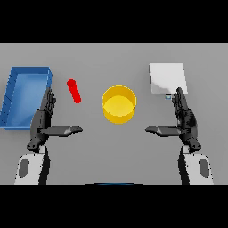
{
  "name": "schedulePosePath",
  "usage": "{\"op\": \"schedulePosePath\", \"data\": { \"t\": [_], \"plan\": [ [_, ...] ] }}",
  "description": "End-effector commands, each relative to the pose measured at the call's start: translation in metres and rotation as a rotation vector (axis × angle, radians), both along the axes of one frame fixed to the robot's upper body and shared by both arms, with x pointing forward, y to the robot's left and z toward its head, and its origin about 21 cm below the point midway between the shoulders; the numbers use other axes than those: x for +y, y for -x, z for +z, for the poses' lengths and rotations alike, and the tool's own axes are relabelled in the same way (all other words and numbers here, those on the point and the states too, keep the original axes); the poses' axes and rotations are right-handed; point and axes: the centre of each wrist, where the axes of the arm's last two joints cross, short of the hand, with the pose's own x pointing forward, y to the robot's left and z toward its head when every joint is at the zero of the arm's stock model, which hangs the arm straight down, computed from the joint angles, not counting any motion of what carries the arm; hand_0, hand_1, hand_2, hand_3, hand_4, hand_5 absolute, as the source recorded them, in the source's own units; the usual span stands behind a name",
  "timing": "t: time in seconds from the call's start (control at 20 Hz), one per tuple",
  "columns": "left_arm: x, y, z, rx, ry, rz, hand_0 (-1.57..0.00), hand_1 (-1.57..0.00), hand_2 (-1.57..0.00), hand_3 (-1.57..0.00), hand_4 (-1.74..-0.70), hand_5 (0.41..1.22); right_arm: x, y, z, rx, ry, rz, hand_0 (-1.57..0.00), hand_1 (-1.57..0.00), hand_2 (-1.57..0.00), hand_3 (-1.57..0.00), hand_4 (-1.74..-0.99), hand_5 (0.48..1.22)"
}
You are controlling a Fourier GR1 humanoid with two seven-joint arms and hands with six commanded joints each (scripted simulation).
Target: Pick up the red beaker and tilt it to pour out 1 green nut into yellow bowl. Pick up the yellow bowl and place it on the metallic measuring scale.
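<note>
The red beaker [74, 91] shows as a thin red cylinder on the grey table, left of centre and leaning. The yellow bowl [119, 104] stands at the middle of the table; I see nothing inside it. The metallic scale [167, 78] is a pale square plate at the back right. My left hand [43, 118] hovers below and left of the beaker, open, fingers straight and thumb pointing inward. My right hand [185, 118] mirrors it just below the scale, open too. Neither hand touches anything. No green nut is visible.
A blue tray [15, 99] sits at the far left, just beside my left hand. The bowl lies midway between both hands.
</note>
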Motion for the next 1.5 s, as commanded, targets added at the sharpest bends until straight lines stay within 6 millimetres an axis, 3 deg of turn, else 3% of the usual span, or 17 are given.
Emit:
{"op": "schedulePosePath", "data": {
  "t": [0.0,0.25,0.35,0.45,0.75,1.15,1.45],
  "plan": [
    [0.001,0.0,0.0,0.001,0.0,0.002,0.0,0.0,0.0,0.0,-1.15,0.599,0.001,0.0,0.0,0.0,-0.001,0.0,0.0,0.0,0.0,0.0,-1.167,0.599],
    [0.011,-0.007,0.002,0.013,-0.006,0.005,0.0,0.0,0.0,0.0,-1.15,0.599,0.01,-0.001,0.0,0.004,0.001,0.002,0.0,0.0,0.0,0.0,-1.167,0.599],
    [0.016,0.009,0.008,-0.027,-0.106,-0.043,0.0,0.0,0.0,0.0,-1.16,0.599,0.014,0.014,0.002,-0.108,0.244,0.006,0.0,0.0,0.0,0.0,-1.163,0.595],
    [0.015,0.017,0.016,-0.032,-0.142,-0.06,0.0,0.0,0.0,0.0,-1.16,0.599,0.02,0.022,0.003,-0.126,0.322,0.01,0.0,0.0,0.0,0.0,-1.16,0.591],
    [0.011,0.014,0.015,0.005,-0.197,-0.09,0.0,0.0,0.0,0.0,-1.16,0.602,0.018,0.025,0.01,-0.117,0.315,0.013,0.0,0.0,0.0,0.0,-1.199,0.603],
    [-0.004,-0.035,-0.012,0.02,-0.252,-0.107,0.0,0.0,0.0,0.0,-1.23,0.636,0.019,0.025,0.01,-0.132,0.284,0.034,0.0,0.0,0.0,0.0,-1.267,0.632],
    [-0.013,-0.066,-0.015,0.023,-0.253,-0.119,0.0,0.0,0.0,0.0,-1.27,0.677,0.016,0.026,0.007,-0.132,0.295,0.034,0.0,0.0,0.0,0.0,-1.268,0.635]
  ]
}}
